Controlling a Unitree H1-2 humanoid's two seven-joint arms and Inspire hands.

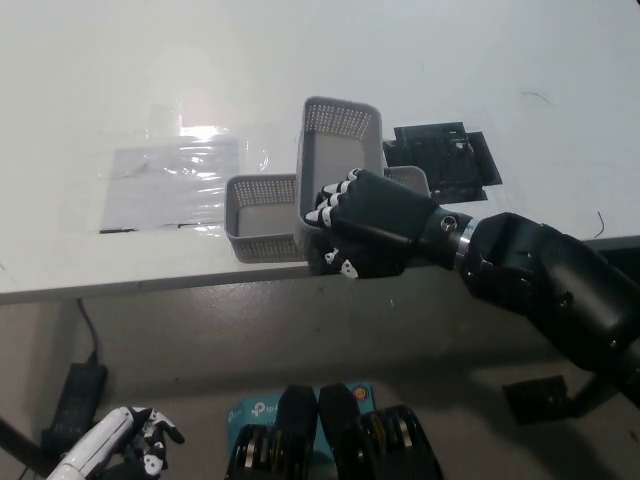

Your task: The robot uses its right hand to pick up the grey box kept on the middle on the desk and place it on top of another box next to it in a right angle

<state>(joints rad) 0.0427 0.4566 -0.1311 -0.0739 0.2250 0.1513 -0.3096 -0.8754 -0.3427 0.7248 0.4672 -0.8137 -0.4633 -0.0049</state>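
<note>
Right robot hand is letting go of the grey box's near end, its long axis running away from the edge, crossing the lower box (left robot hand idles below the bench, grip unclear).

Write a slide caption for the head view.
Black right robot hand lets go of a grey basket set crosswise on another grey basket at the desk edge.
</note>
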